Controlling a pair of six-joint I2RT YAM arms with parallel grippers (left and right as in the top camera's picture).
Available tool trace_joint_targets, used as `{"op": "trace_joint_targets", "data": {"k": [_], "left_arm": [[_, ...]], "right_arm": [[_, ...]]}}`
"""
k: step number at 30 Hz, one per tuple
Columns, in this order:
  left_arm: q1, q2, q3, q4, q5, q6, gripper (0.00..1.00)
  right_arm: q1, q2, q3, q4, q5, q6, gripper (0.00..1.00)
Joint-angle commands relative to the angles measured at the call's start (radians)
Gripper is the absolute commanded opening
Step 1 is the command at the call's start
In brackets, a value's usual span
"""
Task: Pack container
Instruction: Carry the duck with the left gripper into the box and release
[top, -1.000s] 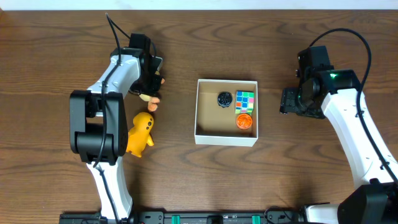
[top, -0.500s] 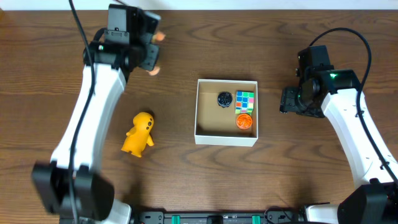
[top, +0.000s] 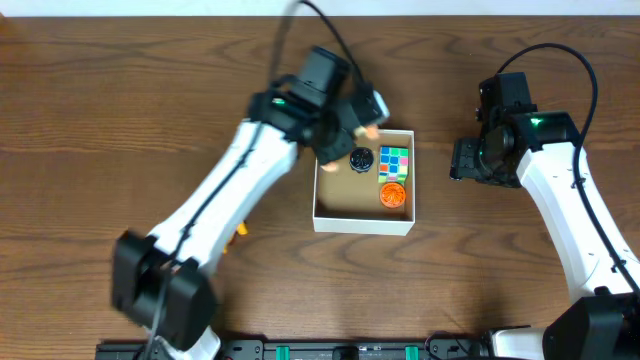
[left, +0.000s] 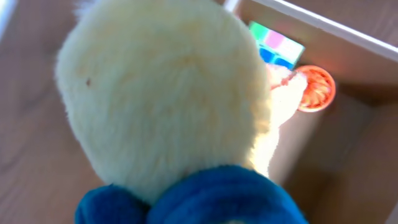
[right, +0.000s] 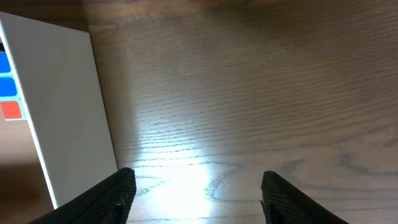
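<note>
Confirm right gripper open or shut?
Open. The right gripper shows fingers wide apart in its wrist view, only table between them.

The left arm (top: 225, 205) stretches in a long slant from its base at the near left edge up and to the right, bent at the elbow, and looks blurred in the overhead view; its wrist bends down at the far end. The left claw (top: 352, 115) points downward and is closed on a soft toy (left: 161, 93), whose cream and blue plush fills the left wrist view and hides the fingers; the right arm (top: 570, 215) rises from the near right corner, bends at the elbow and turns inward; the right claw (top: 466, 162) faces down, its two black fingers (right: 118, 190) standing well apart with nothing between them.
</note>
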Motion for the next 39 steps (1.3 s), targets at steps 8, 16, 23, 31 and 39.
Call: {"op": "trace_joint_targets", "data": {"k": [8, 16, 23, 31, 39], "left_arm": [[-0.01, 0.197, -0.013, 0.003, -0.075, 0.069, 0.06], [0.034, 0.249, -0.013, 0.033, -0.093, 0.134, 0.22], [0.051, 0.252, -0.013, 0.048, -0.093, 0.133, 0.71], [0.05, 0.251, -0.013, 0.052, -0.093, 0.132, 0.83], [0.05, 0.18, 0.015, 0.043, -0.094, 0.098, 0.84]], "right_arm": [[0.003, -0.003, 0.009, -0.003, 0.014, -0.004, 0.67], [0.003, -0.003, 0.009, -0.003, 0.014, -0.004, 0.67], [0.003, -0.003, 0.009, -0.003, 0.014, -0.004, 0.66], [0.003, -0.003, 0.009, -0.003, 0.014, -0.004, 0.66], [0.003, -0.003, 0.009, -0.006, 0.018, -0.004, 0.66]]}}
